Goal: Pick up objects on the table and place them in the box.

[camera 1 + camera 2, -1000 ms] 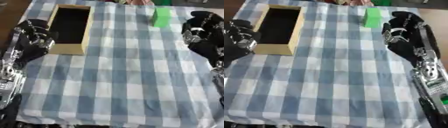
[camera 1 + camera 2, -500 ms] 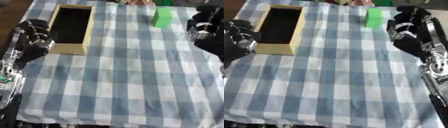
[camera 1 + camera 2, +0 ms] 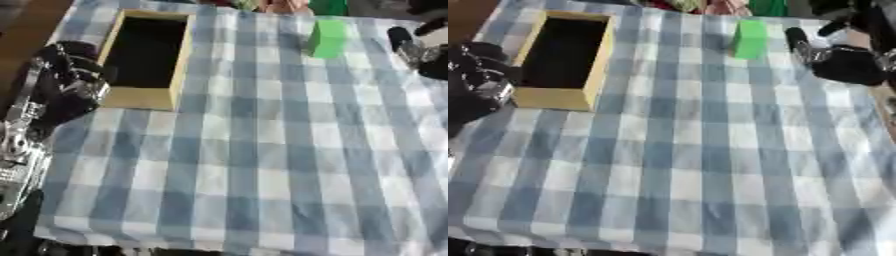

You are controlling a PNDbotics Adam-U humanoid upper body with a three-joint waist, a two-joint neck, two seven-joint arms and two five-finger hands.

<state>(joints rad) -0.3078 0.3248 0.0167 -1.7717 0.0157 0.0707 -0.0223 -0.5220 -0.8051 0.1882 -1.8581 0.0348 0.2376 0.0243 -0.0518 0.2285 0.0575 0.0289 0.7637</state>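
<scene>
A green block (image 3: 750, 39) stands upright on the checked cloth at the far right. An open wooden box (image 3: 147, 54) with a dark inside lies at the far left. My right hand (image 3: 843, 63) hovers just right of the block, open, one straight finger (image 3: 797, 37) reaching toward it with a small gap between; it holds nothing. My left hand (image 3: 68, 80) rests open beside the box's left wall, fingers relaxed and holding nothing.
The blue and white checked cloth (image 3: 262, 150) covers the whole table, with its front edge at the bottom of the view. Some green and reddish things (image 3: 289, 6) lie past the far edge. Brown floor (image 3: 26, 20) shows at the upper left.
My right hand has lifted and swung toward the far side, its arm now entering from the upper right, and it sits slightly farther to the right of the green block. The left hand has barely moved.
</scene>
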